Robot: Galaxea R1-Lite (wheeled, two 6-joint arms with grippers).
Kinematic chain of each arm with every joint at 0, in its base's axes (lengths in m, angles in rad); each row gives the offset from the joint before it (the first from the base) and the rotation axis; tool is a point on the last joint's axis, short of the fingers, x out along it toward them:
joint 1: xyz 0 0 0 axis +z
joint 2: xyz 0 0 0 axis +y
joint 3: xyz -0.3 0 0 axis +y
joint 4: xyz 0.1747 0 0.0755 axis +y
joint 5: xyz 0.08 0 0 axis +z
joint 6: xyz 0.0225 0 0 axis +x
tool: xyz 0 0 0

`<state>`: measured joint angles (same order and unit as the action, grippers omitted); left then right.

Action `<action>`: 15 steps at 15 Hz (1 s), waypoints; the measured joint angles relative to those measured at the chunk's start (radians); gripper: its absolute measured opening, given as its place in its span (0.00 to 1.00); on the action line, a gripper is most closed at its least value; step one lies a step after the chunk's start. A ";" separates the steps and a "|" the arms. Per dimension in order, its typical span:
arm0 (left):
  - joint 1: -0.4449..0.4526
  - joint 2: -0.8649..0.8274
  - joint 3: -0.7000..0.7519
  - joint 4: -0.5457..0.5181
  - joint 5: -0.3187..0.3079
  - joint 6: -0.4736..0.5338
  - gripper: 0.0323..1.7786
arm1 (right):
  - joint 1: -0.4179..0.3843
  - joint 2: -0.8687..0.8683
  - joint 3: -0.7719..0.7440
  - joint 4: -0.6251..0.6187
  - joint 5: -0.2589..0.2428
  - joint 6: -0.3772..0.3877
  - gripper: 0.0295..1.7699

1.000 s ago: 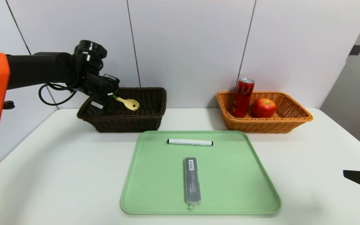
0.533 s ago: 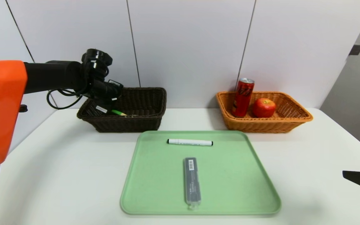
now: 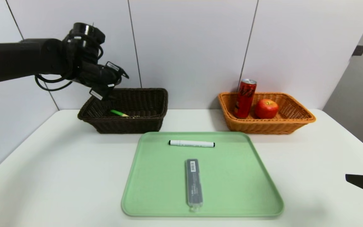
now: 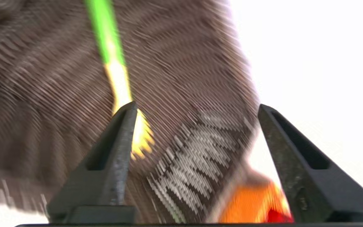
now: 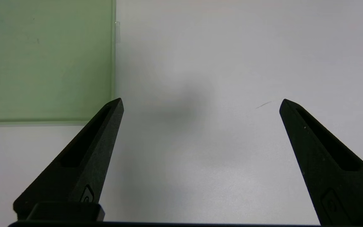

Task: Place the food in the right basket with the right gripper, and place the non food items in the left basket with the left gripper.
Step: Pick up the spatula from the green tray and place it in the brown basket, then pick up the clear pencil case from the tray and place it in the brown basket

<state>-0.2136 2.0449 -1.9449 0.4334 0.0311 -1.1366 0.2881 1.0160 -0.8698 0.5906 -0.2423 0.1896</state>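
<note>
In the head view, the green tray [image 3: 232, 176] is on the table [image 3: 58, 164], with the marker [image 3: 191, 143] and the grey case [image 3: 194, 183] on it. Behind the tray to the left is the dark basket [image 3: 128, 124], with the spoon [image 3: 118, 113] inside and the left gripper [image 3: 121, 86] above. Behind to the right, the orange basket [image 3: 266, 127] has the can [image 3: 245, 98] and the apple [image 3: 266, 108]. In the left wrist view, the fingers [image 4: 118, 142] are wide apart, holding nothing. In the right wrist view, the right gripper [image 5: 201, 105] is wide open, over the table beside the tray.
</note>
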 joint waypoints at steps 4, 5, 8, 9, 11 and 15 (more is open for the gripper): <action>-0.136 -0.131 0.007 0.074 0.007 0.312 0.85 | 0.000 0.001 0.006 -0.002 0.001 0.001 0.97; -0.163 -0.152 0.009 0.078 0.006 0.397 0.86 | 0.000 0.001 0.007 -0.002 0.001 0.001 0.97; -0.204 -0.186 0.018 0.096 -0.061 0.671 0.89 | 0.000 0.002 0.007 -0.016 0.001 0.004 0.97; -0.216 -0.188 0.020 0.139 -0.086 0.753 0.90 | 0.000 0.002 0.008 -0.023 0.001 0.006 0.97; -0.271 -0.186 0.010 0.303 -0.081 0.890 0.91 | 0.000 0.002 0.011 -0.023 0.002 0.009 0.97; -0.405 -0.161 0.000 0.504 -0.044 0.958 0.93 | 0.000 0.002 0.027 -0.032 0.001 0.009 0.97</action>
<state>-0.6189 1.8838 -1.9445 0.9377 -0.0134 -0.1789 0.2881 1.0183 -0.8428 0.5585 -0.2409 0.1981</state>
